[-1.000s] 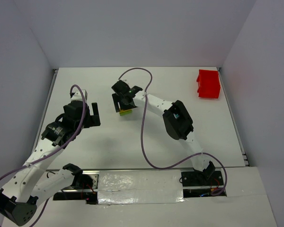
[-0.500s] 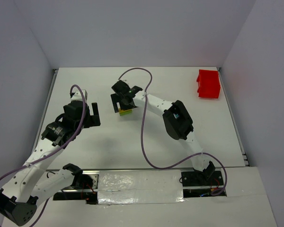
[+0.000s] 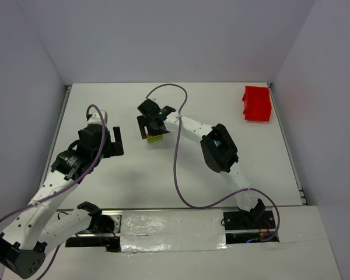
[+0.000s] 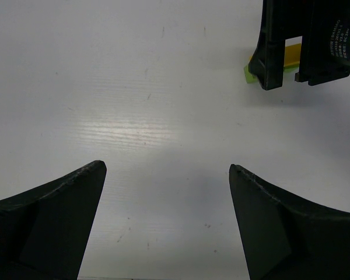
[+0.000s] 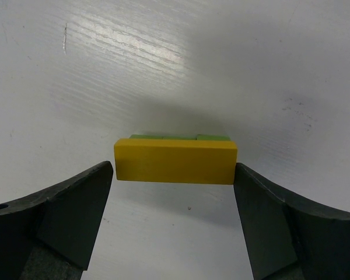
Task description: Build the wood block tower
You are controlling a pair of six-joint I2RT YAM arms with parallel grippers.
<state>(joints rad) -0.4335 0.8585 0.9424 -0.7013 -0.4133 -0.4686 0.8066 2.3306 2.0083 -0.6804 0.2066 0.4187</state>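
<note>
Well to the left of the red bin [image 3: 257, 104], which sits at the far right corner of the table [image 3: 233, 111], the wood block tower [image 3: 156, 138] stands on the white surface — a yellow bar [image 5: 175, 160] lying flat across green pieces [image 5: 163, 136]. Right over it hangs the right gripper [image 3: 152, 129], hiding most of it from above. Its fingers [image 5: 76, 204] bracket the bar's two ends so closely that whether they pinch it or merely flank it cannot be told. Farther left of the bin, and nearer the arm bases, the left gripper [image 4: 166, 169] hovers spread wide over bare table, holding nothing. From its camera the right gripper's black fingers stand in front of the tower, leaving only a yellow sliver and a green corner showing. A purple cable [image 3: 175, 163] loops from the right arm back toward its base. Against the earlier top views nothing has visibly shifted — arms, tower and bin sit where they were.
</note>
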